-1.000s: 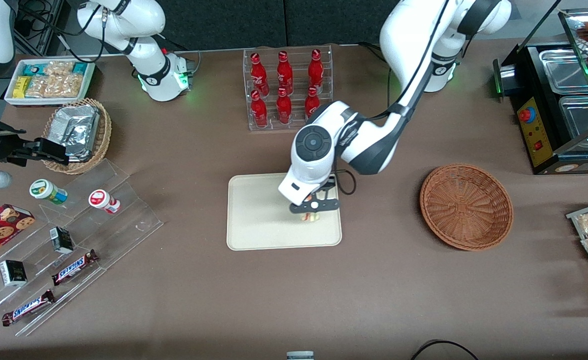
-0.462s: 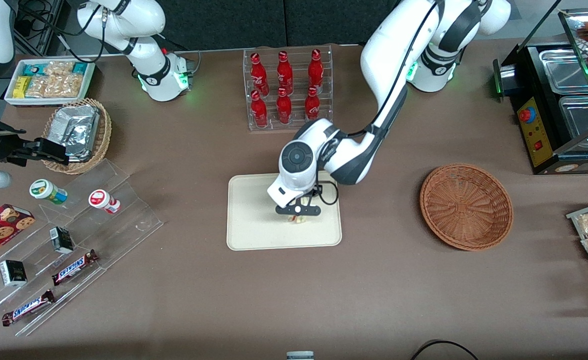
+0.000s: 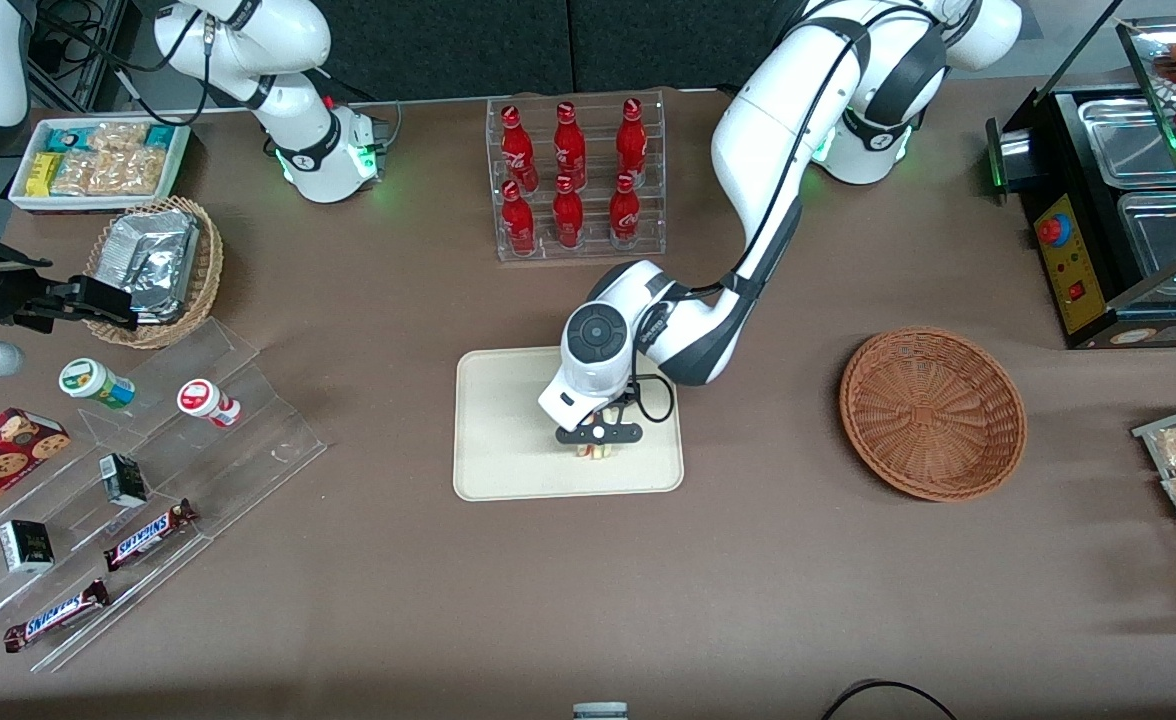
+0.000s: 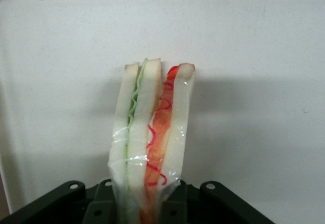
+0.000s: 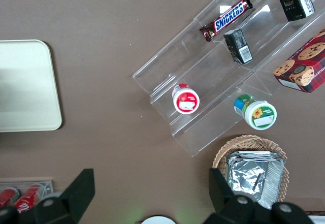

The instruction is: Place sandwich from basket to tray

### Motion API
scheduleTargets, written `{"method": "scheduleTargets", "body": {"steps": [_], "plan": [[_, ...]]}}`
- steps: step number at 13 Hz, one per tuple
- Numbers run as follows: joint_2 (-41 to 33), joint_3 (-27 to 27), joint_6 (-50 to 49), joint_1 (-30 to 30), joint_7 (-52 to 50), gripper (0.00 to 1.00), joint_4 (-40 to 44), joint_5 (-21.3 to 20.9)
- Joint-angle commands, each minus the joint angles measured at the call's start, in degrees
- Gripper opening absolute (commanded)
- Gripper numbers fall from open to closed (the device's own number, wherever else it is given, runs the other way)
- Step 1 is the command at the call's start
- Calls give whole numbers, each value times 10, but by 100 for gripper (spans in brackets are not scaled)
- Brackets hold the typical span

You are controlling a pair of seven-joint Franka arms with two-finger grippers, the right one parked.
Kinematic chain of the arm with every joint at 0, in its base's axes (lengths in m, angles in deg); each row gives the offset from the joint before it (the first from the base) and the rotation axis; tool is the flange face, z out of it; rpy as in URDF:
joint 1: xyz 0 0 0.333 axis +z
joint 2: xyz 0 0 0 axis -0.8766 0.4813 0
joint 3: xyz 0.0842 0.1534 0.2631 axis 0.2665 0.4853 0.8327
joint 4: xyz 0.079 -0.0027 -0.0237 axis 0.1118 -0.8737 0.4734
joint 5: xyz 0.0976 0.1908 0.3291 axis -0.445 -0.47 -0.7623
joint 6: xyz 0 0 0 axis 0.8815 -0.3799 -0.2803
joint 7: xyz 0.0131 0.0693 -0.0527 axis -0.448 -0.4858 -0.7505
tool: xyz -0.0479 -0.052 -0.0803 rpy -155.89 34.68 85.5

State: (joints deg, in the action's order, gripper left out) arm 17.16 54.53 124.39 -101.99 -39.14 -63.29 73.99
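Observation:
My left gripper (image 3: 595,446) is low over the cream tray (image 3: 508,440), shut on the sandwich (image 3: 595,451). In the left wrist view the sandwich (image 4: 152,132) stands on edge between the fingers (image 4: 175,206), a plastic-wrapped wedge of white bread with green, orange and red layers, its tip close to or touching the tray's surface (image 4: 254,56). The reddish-brown wicker basket (image 3: 933,412) stands empty toward the working arm's end of the table. The tray's corner also shows in the right wrist view (image 5: 25,87).
A clear rack of red bottles (image 3: 575,175) stands farther from the front camera than the tray. A clear stepped stand (image 3: 148,480) with snack bars, a tan basket of foil packets (image 3: 155,268) and a white snack box (image 3: 98,160) lie toward the parked arm's end. A black warmer (image 3: 1128,200) stands near the basket.
My gripper has moved with the sandwich from the tray's edge nearest the basket toward its middle, and has come down closer to the tray.

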Motion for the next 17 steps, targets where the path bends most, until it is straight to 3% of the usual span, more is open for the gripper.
{"method": "scheduleTargets", "body": {"steps": [1,7,10,13,17], "plan": [[-8,4,-13,-5,-35,100,15,-10],[-109,6,-98,23,-45,100,14,-10],[-178,5,-212,68,-21,100,1,-4],[-269,5,-251,119,79,100,-72,6],[-402,5,-240,203,197,100,-231,15]]}}
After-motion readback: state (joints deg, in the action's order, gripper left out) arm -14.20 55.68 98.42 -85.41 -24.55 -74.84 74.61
